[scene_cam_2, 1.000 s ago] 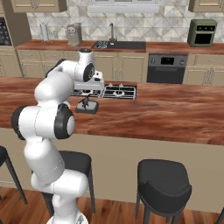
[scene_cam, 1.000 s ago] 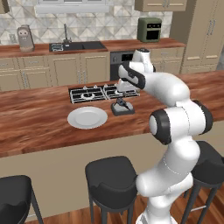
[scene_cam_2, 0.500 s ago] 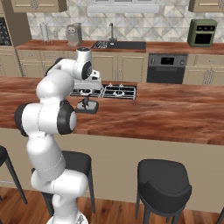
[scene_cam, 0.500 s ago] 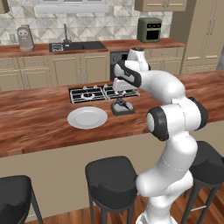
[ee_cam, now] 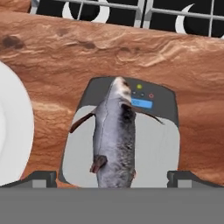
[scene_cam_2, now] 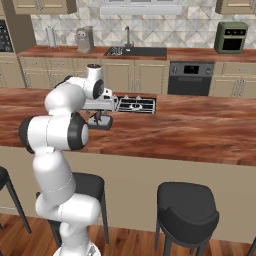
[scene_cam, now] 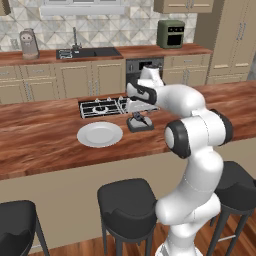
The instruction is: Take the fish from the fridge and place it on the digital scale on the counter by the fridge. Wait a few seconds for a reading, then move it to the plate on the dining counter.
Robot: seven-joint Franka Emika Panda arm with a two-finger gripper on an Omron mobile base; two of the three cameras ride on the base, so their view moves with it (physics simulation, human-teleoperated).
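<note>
The fish (ee_cam: 114, 135) lies lengthwise on the digital scale (ee_cam: 164, 144), head toward the small display and indicator lights at the scale's far edge. This placement lets the weighing surface carry the full load, as the reading step requires.

The hand (ee_cam: 113, 177) hovers directly above the scale with its two fingertips (ee_cam: 40, 178) spread wide, one on either side of the fish and apart from it. Nothing is pinched. The spread posture suits both a clean release and a later re-grasp without repositioning.

The scale sits on the counter (scene_cam: 45, 145), just in front of the black gas cooktop (scene_cam: 100, 107). The plate (scene_cam: 99, 134) lies near the scale on the same wood top, to the left in the left base view, so the coming transfer is short. In the right base view most of the scale is in sight below the hand, and the dark fish can be made out there.

Judgement: the waiting step appears to be in hand; moving the fish to the plate is not yet done.
</note>
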